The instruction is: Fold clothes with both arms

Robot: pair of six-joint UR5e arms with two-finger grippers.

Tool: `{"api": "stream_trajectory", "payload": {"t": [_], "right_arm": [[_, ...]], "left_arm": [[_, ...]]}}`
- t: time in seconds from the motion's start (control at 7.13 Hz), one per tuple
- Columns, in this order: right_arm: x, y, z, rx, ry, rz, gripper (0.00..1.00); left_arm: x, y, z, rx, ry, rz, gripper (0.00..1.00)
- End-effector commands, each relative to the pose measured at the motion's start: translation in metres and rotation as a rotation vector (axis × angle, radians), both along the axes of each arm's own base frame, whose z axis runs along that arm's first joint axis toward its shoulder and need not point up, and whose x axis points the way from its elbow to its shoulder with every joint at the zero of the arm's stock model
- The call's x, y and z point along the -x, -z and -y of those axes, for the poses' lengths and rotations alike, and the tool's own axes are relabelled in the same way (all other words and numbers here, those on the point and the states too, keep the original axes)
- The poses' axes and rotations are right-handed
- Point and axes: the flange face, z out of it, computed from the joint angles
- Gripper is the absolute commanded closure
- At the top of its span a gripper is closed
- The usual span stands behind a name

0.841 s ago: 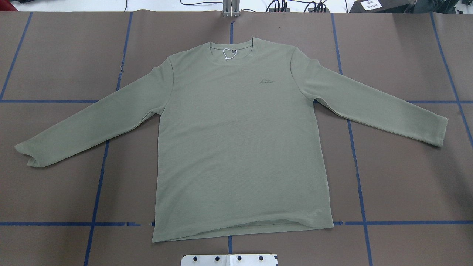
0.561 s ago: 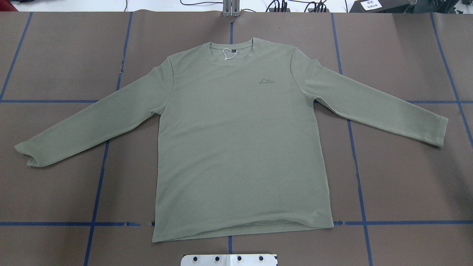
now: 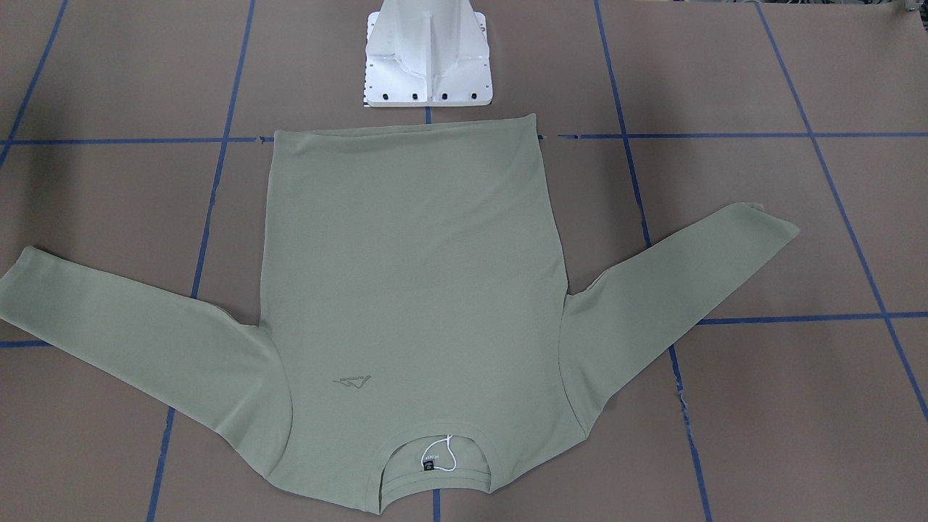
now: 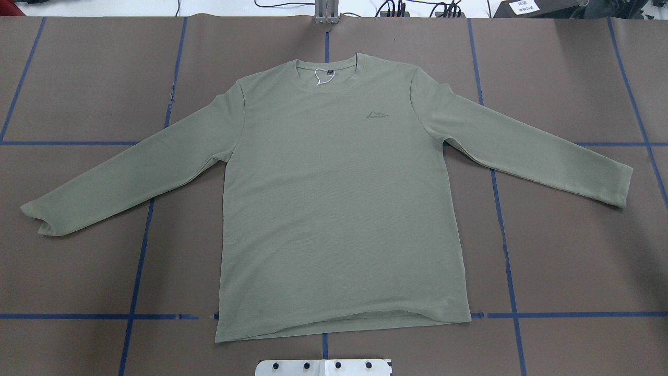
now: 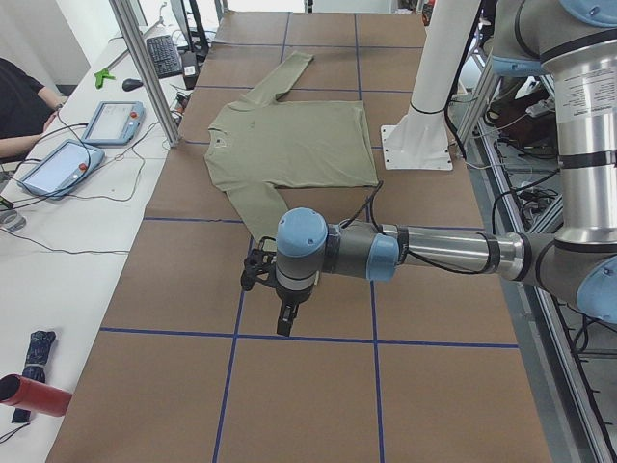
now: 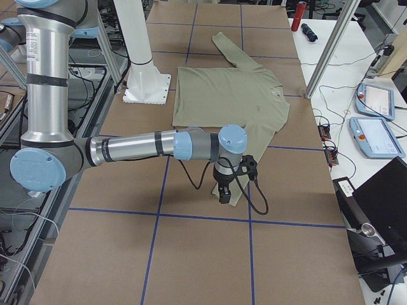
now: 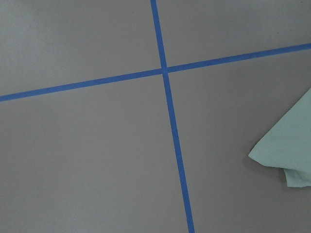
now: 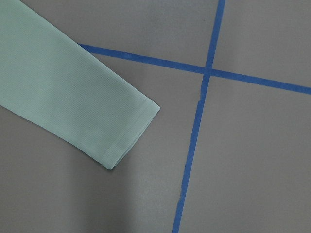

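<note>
Nothing has moved across the overhead views: the sage-green long-sleeved shirt (image 4: 334,209) lies just as it did a moment ago, so the fold has evidently not begun. Nearest the robot, the hem (image 4: 339,326) sits just beyond the white pedestal base (image 4: 323,367), and the body is spread flat and front up on the brown tabletop (image 4: 574,250). Further out, the sleeves angle away to either side. The left tool (image 5: 286,323) hangs above bare tabletop just past the left cuff (image 7: 286,155), which only clips the edge of its wrist view. The right tool (image 6: 224,194) hangs by the right cuff (image 8: 126,131), which is well inside its own view. Only the side cameras show the tools, so whether their fingers are apart or together cannot be told. Farthest off, the neck label (image 4: 327,73) marks the collar. Judging by this staging, the sleeves look likely to be taken first.
</note>
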Motion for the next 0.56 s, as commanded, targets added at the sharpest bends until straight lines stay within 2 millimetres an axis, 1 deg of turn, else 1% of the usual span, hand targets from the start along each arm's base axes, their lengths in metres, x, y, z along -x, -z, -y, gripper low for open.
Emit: {"api": "stream_trajectory", "payload": {"t": [0.0,0.14,0.28,0.42], "right_arm": [[0.004,0.045,0.036,-0.09,-0.002,0.009,0.0],[0.007,0.081,0.073,-0.175,-0.004,0.012,0.0],[0.007,0.089,0.084,-0.24,-0.007,0.017,0.0],[0.007,0.077,0.078,-0.256,-0.016,0.026,0.0]], "left_arm": [[0.0,0.021,0.009,-0.216,0.0,0.006,0.0],[0.002,0.033,0.028,-0.359,0.014,0.022,0.0],[0.002,0.04,0.044,-0.47,0.017,0.028,0.0],[0.003,0.042,0.049,-0.495,0.014,0.023,0.0]]}}
